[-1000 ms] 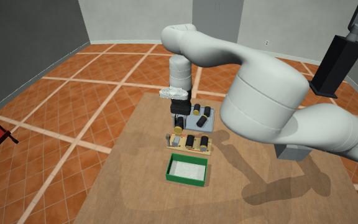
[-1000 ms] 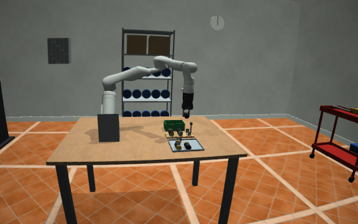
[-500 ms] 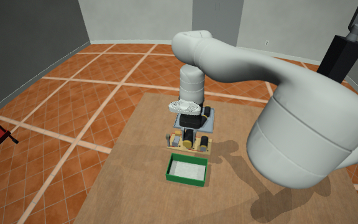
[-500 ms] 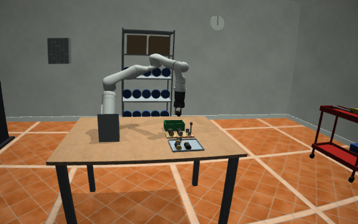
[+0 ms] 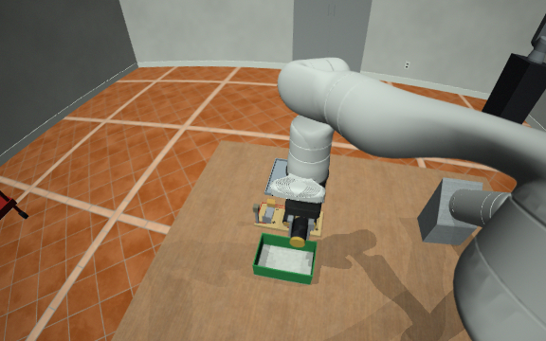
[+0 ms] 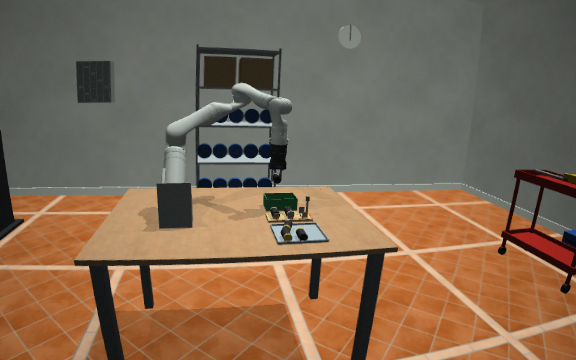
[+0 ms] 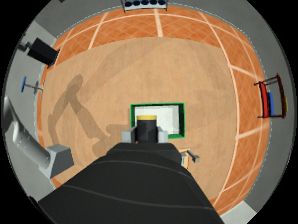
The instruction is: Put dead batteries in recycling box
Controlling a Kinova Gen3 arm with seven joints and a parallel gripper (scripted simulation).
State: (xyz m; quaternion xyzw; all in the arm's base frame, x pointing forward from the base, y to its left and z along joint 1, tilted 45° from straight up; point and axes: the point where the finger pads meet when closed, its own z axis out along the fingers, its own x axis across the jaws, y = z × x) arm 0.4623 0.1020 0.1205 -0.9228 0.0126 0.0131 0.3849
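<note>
My gripper [image 5: 300,227] [image 6: 277,174] [image 7: 147,132] is shut on a black battery [image 5: 299,230] [image 7: 147,128] with a gold end. It holds the battery well above the table, at the holder side of the green recycling box [image 5: 282,274] [image 6: 280,202] [image 7: 183,113]. The box stands upright; its visible floor bears no battery. The battery holder [image 5: 264,225] [image 6: 300,218] is partly hidden by the arm in the top view. Two batteries [image 6: 275,212] [image 6: 289,212] sit in it. More batteries [image 6: 286,232] [image 6: 302,233] lie on the tray [image 6: 319,235] [image 5: 278,171]. Whether the bulb is lit cannot be told.
A small upright post [image 5: 256,213] [image 6: 307,205] stands at the holder's end, away from the arm's base. The holder lies between box and tray. The grey block [image 5: 450,213] [image 6: 174,205] under the arm's base stands at the other side of the table [image 5: 197,265].
</note>
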